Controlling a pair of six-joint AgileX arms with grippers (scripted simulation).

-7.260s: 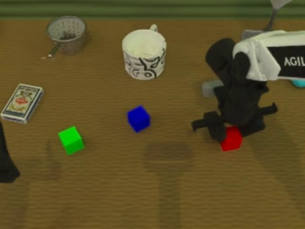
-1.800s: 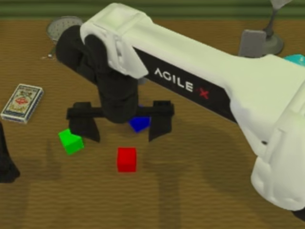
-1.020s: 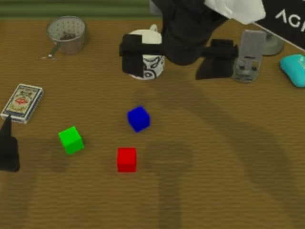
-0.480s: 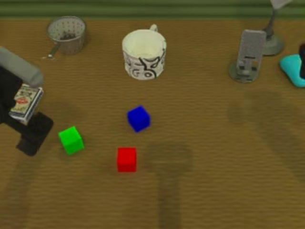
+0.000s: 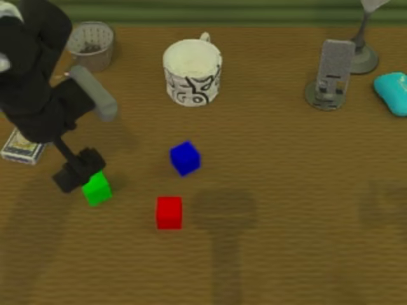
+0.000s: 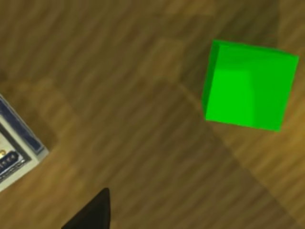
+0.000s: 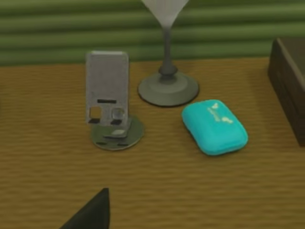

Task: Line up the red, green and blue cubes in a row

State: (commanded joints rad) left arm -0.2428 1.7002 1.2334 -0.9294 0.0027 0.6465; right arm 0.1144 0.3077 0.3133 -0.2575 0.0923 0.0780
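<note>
Near the table's left edge, the left gripper (image 5: 81,170) hangs just beside the green cube (image 5: 96,188); whether its fingers are apart I cannot tell. To grip well, it should centre over the cube and square to its flat faces. The cube is small, plain, bright green, left of the red cube (image 5: 169,212) and blue cube (image 5: 185,157).

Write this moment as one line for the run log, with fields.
left gripper: at green cube, no grasp seen | right arm: out of top view | red cube, blue cube: free on table | row: not formed
</note>
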